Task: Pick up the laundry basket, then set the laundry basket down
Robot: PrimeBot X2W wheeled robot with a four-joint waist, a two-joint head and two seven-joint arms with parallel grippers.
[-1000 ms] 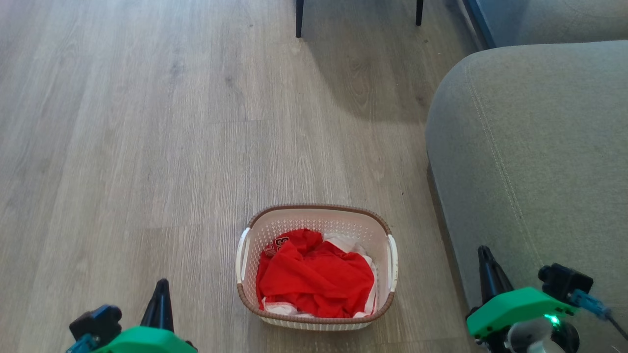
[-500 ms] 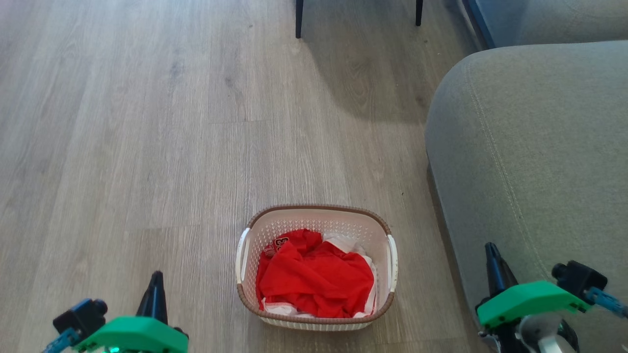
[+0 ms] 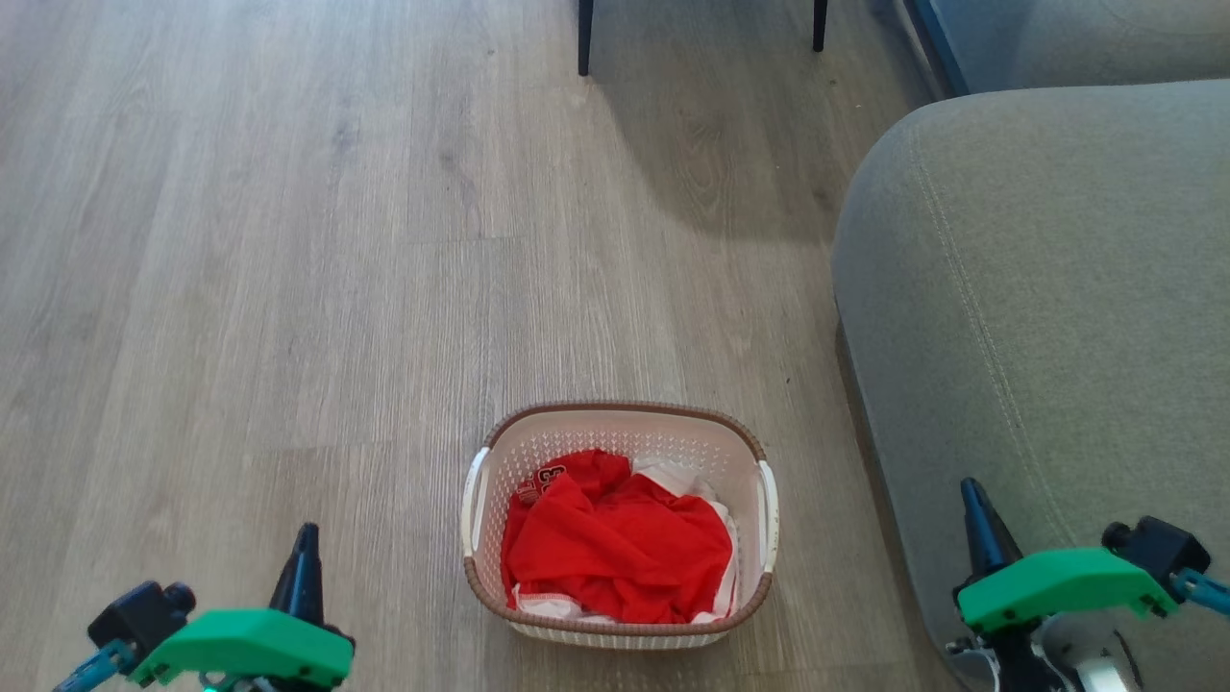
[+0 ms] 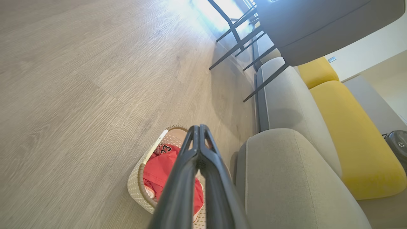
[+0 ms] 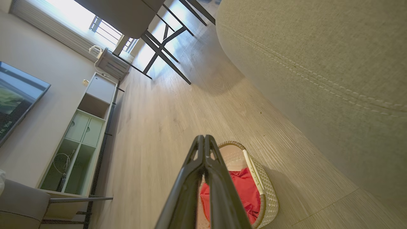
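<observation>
The laundry basket (image 3: 620, 430), cream with perforated sides, a brown rim and white side handles, stands on the wood floor holding red and white clothes. My left gripper (image 3: 307, 540) hovers at the lower left, well clear of the basket's left handle, fingers shut with nothing held. At the lower right my right gripper (image 3: 973, 495) is over the sofa's edge, also shut and empty. The left wrist view has the basket (image 4: 137, 183) partly behind its gripper (image 4: 198, 128). In the right wrist view the basket (image 5: 267, 194) lies behind that gripper (image 5: 203, 137).
A grey sofa (image 3: 1038, 317) fills the right side, close to the basket's right handle. Dark chair legs (image 3: 585, 38) stand at the far end of the floor. Yellow cushions (image 4: 349, 127) lie on the sofa; a shelf unit (image 5: 86, 133) lines the wall.
Both grippers have moved outward and slightly up in the head view, the left one leftward and the right one rightward. The basket has stayed put.
</observation>
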